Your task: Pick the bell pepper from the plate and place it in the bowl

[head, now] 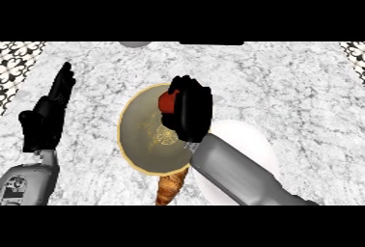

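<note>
On the white-and-grey marbled tabletop (285, 87), the right hand (191, 112) has its fingers curled around the red bell pepper (167, 101) over the plate (143, 128), the white bowl (249, 140) just right of the plate, the left hand (49, 113) resting with fingers straight, well left of it.

The plate (146, 132) lies mid-counter (285, 82); the bowl (249, 140) sits just right of it. The bell pepper (167, 101) is over the plate's far right edge, within the right hand (191, 108). A croissant (171, 185) lies at the plate's near edge. The left hand (49, 116) stands far left.
</note>
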Controlling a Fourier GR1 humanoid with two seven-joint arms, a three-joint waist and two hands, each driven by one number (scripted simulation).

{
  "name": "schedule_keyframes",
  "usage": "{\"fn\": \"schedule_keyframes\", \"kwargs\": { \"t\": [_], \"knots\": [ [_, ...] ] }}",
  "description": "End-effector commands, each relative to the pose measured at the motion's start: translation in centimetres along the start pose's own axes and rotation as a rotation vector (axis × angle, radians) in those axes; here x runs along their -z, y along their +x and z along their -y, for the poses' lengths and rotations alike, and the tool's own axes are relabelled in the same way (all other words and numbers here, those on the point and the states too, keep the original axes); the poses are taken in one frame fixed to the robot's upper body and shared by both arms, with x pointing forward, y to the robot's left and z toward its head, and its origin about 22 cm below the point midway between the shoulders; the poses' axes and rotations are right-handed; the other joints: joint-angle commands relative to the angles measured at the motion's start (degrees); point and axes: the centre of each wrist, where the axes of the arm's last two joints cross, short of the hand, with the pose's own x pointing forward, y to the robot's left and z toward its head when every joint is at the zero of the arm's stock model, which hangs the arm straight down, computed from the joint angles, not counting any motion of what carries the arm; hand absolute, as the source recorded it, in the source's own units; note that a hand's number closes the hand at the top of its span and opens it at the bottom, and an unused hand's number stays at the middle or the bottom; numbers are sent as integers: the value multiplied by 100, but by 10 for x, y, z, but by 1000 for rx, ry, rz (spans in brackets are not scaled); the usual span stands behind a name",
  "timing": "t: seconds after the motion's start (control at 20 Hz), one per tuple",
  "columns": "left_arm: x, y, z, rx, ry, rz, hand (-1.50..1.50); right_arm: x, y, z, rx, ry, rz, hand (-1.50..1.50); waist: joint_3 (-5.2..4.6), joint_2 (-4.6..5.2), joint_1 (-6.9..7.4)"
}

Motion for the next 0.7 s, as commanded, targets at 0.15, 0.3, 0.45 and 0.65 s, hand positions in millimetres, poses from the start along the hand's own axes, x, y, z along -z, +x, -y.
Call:
{"fn": "schedule_keyframes", "kwargs": {
  "t": [0.15, 0.3, 0.45, 0.65],
  "knots": [
    [-1, 7, 15, -10, -24, 20, 0, 12, -44, -29, 74, 10, -214, 150, 8, 42, 101],
    [10, 16, 10, 6, -25, 41, 0, 16, -61, -35, 113, 85, -266, -150, 13, 84, 148],
    [1, 23, 20, -14, -28, 52, 0, 24, -66, -33, 211, 86, -234, -150, 23, 111, 254],
    [1, 13, -2, -4, -27, 25, 0, 26, -67, -31, 327, 90, -177, -150, 17, 78, 204]
  ]
}}
